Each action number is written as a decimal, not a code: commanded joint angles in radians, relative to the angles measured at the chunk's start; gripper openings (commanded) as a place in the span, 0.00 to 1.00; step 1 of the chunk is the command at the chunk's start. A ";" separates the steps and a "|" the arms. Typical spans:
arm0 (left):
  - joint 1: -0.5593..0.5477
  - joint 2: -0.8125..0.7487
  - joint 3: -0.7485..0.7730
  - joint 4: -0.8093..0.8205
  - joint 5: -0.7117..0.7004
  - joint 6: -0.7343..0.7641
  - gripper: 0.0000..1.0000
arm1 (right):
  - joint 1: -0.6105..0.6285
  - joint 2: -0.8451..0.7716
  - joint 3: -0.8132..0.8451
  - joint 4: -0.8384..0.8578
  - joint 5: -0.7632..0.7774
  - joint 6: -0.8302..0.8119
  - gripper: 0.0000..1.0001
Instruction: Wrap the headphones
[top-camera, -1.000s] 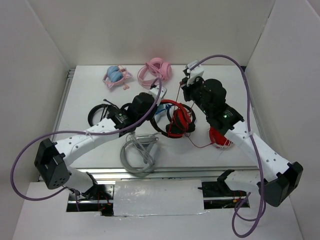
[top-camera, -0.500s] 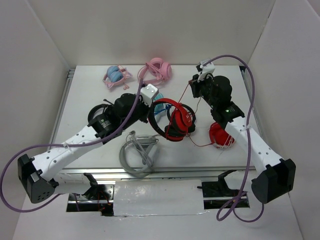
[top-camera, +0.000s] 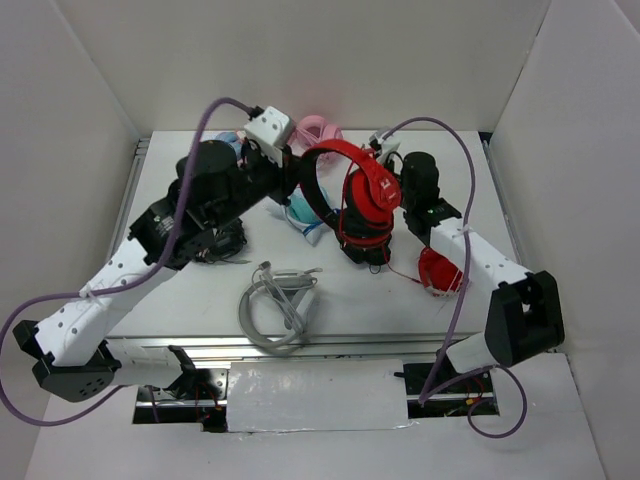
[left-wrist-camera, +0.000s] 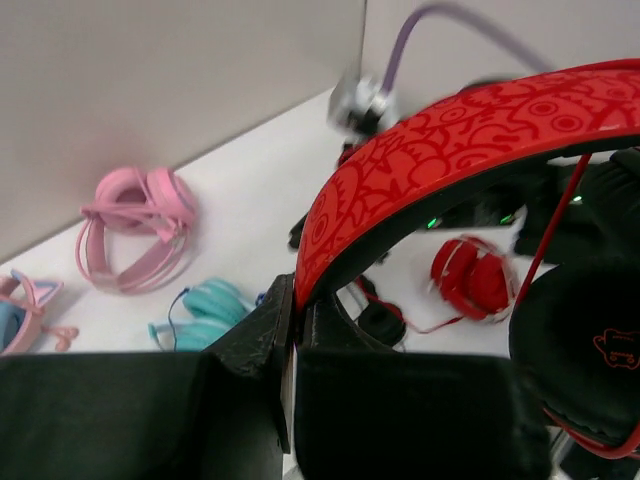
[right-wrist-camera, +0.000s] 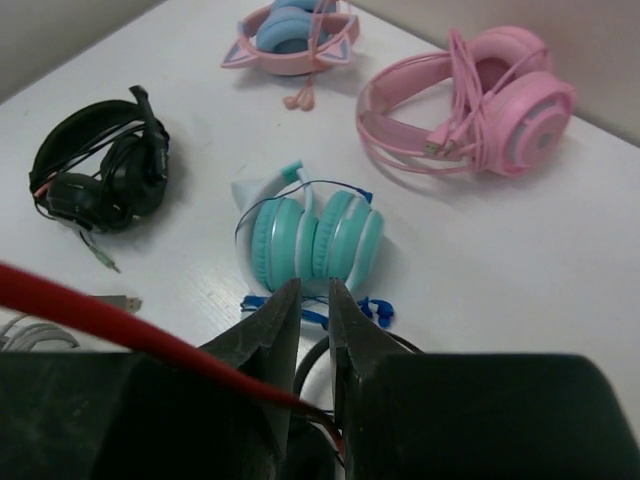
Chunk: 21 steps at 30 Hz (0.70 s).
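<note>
You lifted the headphones (top-camera: 365, 190) off the table (top-camera: 380, 310), toward the far side; your left gripper (left-wrist-camera: 288, 330) clamped the headband (left-wrist-camera: 450, 130) at its left end, while your right gripper (right-wrist-camera: 315, 305) stood narrowly parted (red cable (right-wrist-camera: 100, 318) crossing one finger).

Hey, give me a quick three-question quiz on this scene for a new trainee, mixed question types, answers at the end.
1. True or false: the left claw grips the headphones by the headband.
2. In the right wrist view, which pair lies just beyond the right claw? A yellow pair, B teal pair, C orange pair.
3. Fill in: the small red pair lies beside the ___ arm.
Key: 1 true; 2 B; 3 right.
</note>
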<state>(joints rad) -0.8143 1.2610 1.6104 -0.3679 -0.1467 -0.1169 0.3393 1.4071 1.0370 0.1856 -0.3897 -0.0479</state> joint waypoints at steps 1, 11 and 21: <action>-0.005 0.011 0.158 0.005 0.070 -0.064 0.00 | 0.027 0.061 0.000 0.153 -0.092 0.046 0.25; -0.005 0.094 0.451 -0.111 -0.028 -0.035 0.00 | 0.076 0.245 0.003 0.225 -0.159 0.163 0.19; 0.003 0.116 0.427 -0.029 -0.330 -0.061 0.00 | 0.142 0.096 -0.262 0.261 -0.101 0.195 0.00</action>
<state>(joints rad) -0.8150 1.3720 2.0342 -0.5377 -0.3260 -0.1356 0.4492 1.6047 0.8242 0.4000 -0.5259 0.1333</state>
